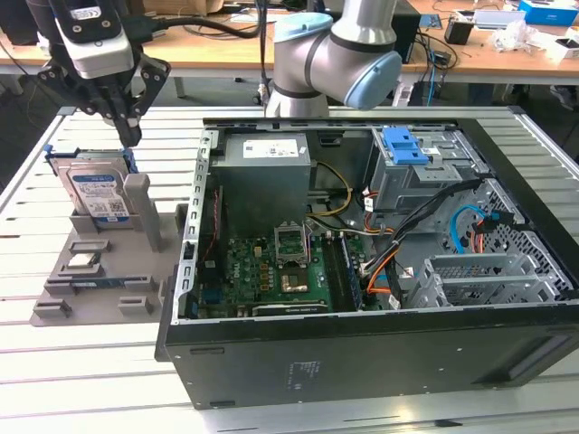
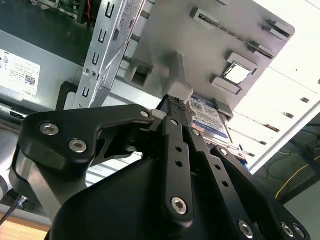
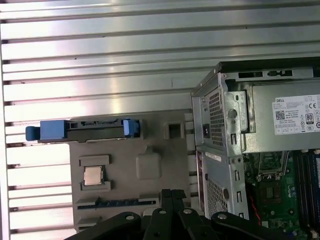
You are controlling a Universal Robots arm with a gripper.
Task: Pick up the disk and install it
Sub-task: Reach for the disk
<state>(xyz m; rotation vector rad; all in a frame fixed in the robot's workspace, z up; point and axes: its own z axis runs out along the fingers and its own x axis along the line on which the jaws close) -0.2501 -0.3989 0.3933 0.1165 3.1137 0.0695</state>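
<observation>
The disk [image 1: 98, 192] stands on edge in a slot at the far end of a grey fixture [image 1: 109, 271], on the exterior view's left. It is silver with a white-and-blue label and a blue caddy around it. My gripper [image 1: 129, 137] hangs just above its upper right corner, fingers pressed together, shut on nothing. In the first wrist view the disk [image 3: 85, 130] shows edge-on with blue caddy ends, and the gripper [image 3: 167, 194] is apart from it. In the second wrist view the gripper [image 2: 174, 100] points at the top of a grey post, with the disk's label [image 2: 210, 117] to the right of the fingers.
An open computer case [image 1: 380, 353] lies to the right of the fixture, with a grey power-supply box [image 1: 264, 176], a motherboard [image 1: 271, 271] and a blue bracket [image 1: 404, 145] in its drive bay. A processor chip [image 3: 93, 175] and a memory stick [image 3: 120, 202] rest on the fixture. The slatted metal table [image 3: 100, 60] extends around them.
</observation>
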